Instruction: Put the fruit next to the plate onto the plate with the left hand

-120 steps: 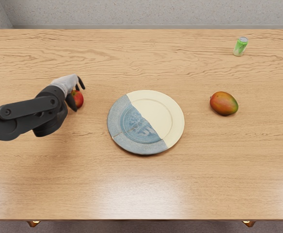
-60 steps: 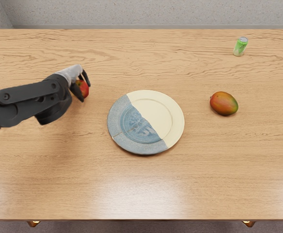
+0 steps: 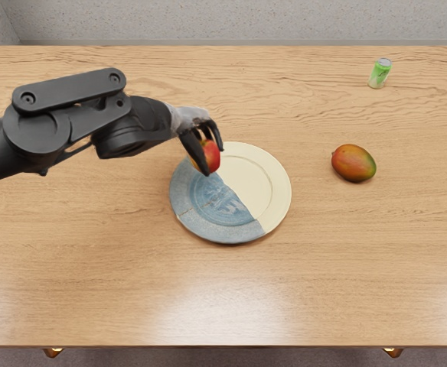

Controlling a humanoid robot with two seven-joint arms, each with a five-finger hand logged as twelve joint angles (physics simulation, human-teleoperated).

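The green can [image 3: 380, 73] at the far right of the worktop [image 3: 323, 267] has some print on its side, too small to read. The blue-grey half of the plate [image 3: 265, 183] carries a round pattern, and I can make out no lettering in it.

The left hand [image 3: 195, 131] reaches in from the left on a dark, bulky arm [image 3: 70, 122]. Its dark fingers [image 3: 197, 153] are curled down around a small red-and-yellow fruit [image 3: 211, 155], gripping it from above. The fruit sits over the plate's upper left rim, where the blue-grey half meets the cream half. I can't tell whether it touches the plate or hangs just above it.

A red-green mango [image 3: 354, 163] lies on the worktop to the right of the plate, apart from it. The worktop is pale wood with wavy grain, and a speckled grey wall [image 3: 231, 19] runs behind it.
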